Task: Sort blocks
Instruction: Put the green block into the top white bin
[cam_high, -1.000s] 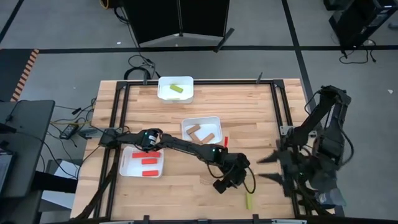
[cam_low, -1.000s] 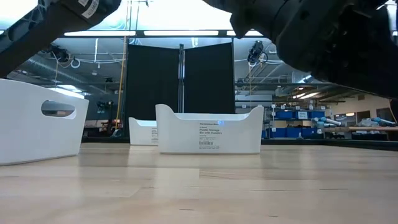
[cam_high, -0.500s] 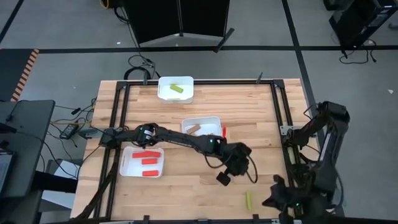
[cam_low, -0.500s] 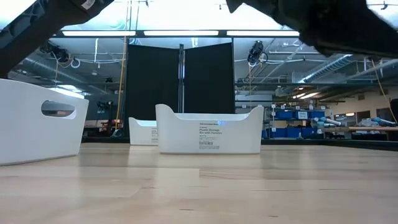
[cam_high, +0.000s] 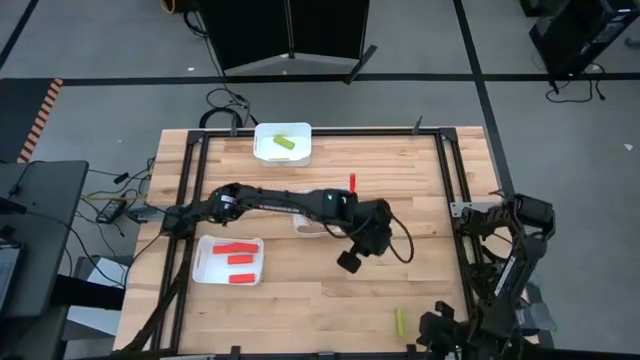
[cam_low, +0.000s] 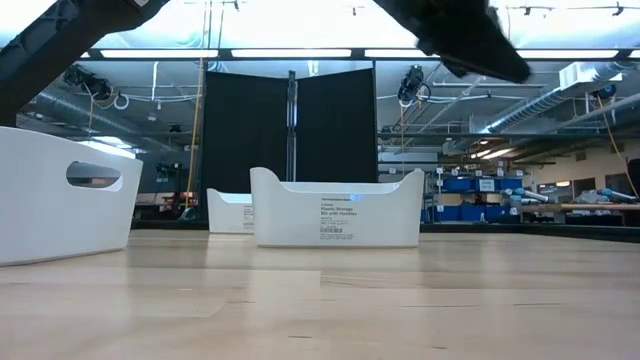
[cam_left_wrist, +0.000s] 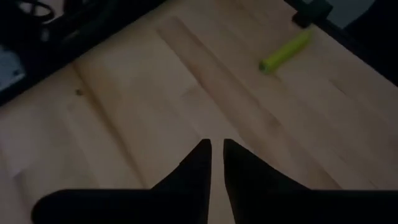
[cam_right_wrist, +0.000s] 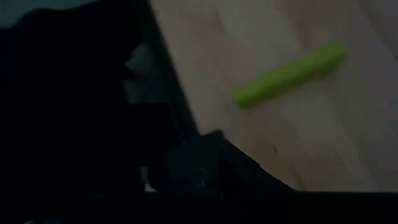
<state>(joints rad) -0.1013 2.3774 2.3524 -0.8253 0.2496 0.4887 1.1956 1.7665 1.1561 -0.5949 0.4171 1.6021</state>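
**A:** Nearest, low right in the high view, the yellow-green block (cam_high: 399, 321) lies loose on the wooden table (cam_high: 420, 200); probably light, stiff, smooth; best pinched across its middle.

**B:** The left gripper (cam_left_wrist: 216, 155) hangs mid-frame, jaws nearly closed, empty; the right gripper's jaws I cannot tell; beyond, red blocks (cam_high: 352, 181), white trays (cam_high: 205, 262), a workshop room.

White trays (cam_high: 228, 262) (cam_high: 282, 143), black screen (cam_low: 290, 140), shelving (cam_low: 480, 195) behind table (cam_high: 300, 300).

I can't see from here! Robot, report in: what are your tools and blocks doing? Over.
Left tool mid-table, shut, empty. Right tool low over the table's front right, beside the yellow-green block. Yellow-green block loose near the front edge; red blocks in the left white tray. Nothing in the way.
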